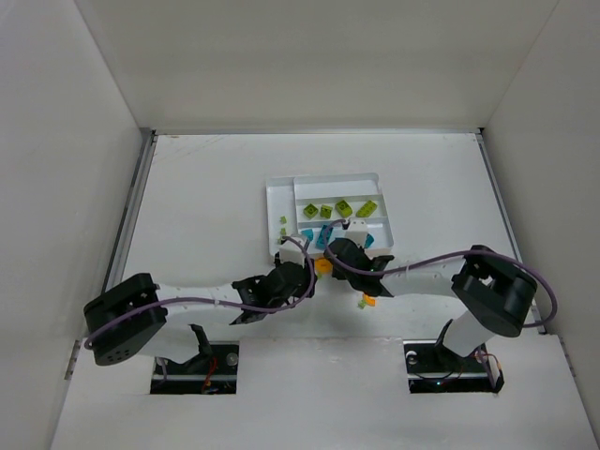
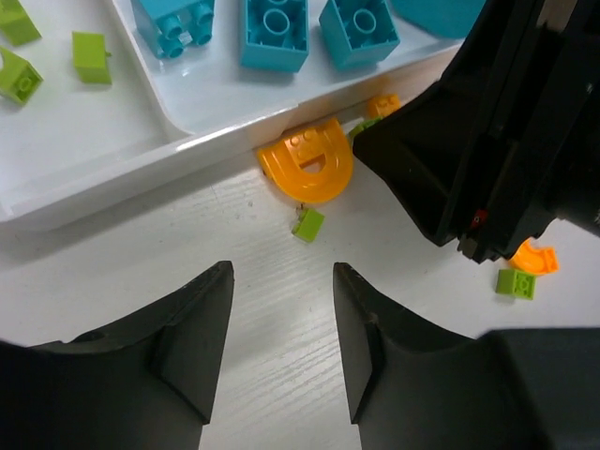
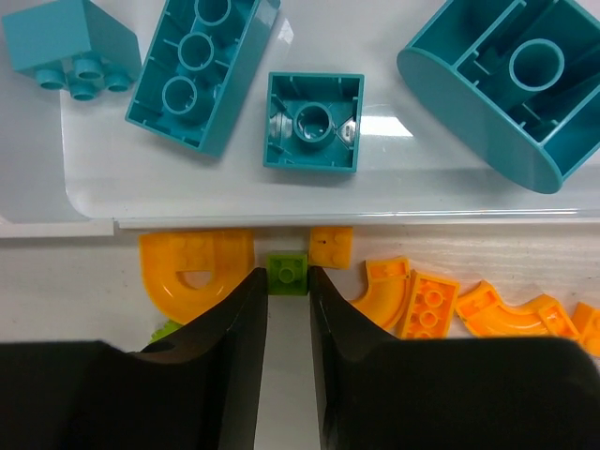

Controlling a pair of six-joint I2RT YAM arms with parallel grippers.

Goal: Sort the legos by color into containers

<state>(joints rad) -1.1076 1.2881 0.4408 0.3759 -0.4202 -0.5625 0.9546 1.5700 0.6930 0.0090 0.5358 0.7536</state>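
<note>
The white tray (image 1: 281,192) holds lime green legos (image 1: 342,208) in a far section and teal legos (image 3: 313,122) in its near long section. Just outside the near wall lie orange legos: a big arch (image 3: 192,267), a square (image 3: 331,247) and curved pieces (image 3: 427,300). My right gripper (image 3: 288,277) is shut on a small green lego (image 3: 287,269) by the fingertips, on the table against the tray wall. My left gripper (image 2: 281,277) is open and holds nothing, a little short of another small green lego (image 2: 307,225) and the arch (image 2: 307,169).
The right arm's black wrist (image 2: 497,122) crowds the right of the left wrist view, close to my left gripper. A green lego (image 2: 516,283) and an orange piece (image 2: 534,255) lie near it. White walls enclose the table on three sides.
</note>
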